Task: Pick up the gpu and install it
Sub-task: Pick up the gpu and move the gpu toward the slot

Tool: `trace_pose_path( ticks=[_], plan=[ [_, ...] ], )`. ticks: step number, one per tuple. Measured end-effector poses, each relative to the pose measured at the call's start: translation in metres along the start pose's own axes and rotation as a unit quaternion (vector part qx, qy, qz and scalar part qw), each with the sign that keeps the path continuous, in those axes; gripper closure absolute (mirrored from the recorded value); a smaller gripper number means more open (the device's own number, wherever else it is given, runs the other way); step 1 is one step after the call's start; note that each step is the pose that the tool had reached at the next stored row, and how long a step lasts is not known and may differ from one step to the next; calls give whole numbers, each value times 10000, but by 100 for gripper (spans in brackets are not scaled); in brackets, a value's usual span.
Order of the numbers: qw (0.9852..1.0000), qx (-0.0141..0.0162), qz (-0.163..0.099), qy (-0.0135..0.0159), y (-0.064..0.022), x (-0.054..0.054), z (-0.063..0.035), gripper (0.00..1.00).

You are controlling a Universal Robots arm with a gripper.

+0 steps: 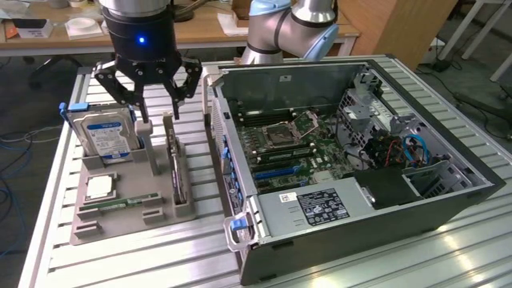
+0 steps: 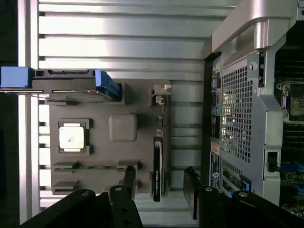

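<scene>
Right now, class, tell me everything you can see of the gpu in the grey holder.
The gpu is a thin, flat, dark-looking card with a pale metal bracket at one end. It stands on its long edge in a slot of the grey holder, on the side nearest the open computer case. The open gripper hangs above it, not gripping.

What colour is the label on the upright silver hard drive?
The hard drive's label is blue, clearest in the exterior view.
</scene>
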State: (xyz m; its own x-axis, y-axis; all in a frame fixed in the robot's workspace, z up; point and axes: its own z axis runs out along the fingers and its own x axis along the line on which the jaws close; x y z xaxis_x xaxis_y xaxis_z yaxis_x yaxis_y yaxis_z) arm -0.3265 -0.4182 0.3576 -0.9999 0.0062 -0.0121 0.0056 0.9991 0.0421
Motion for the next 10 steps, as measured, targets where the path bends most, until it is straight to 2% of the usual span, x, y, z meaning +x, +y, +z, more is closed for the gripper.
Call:
trace_pose_path(
  ticks=[10],
  plan=[
    [10000,0,-43,2,-52,7,115,47]
  ],
)
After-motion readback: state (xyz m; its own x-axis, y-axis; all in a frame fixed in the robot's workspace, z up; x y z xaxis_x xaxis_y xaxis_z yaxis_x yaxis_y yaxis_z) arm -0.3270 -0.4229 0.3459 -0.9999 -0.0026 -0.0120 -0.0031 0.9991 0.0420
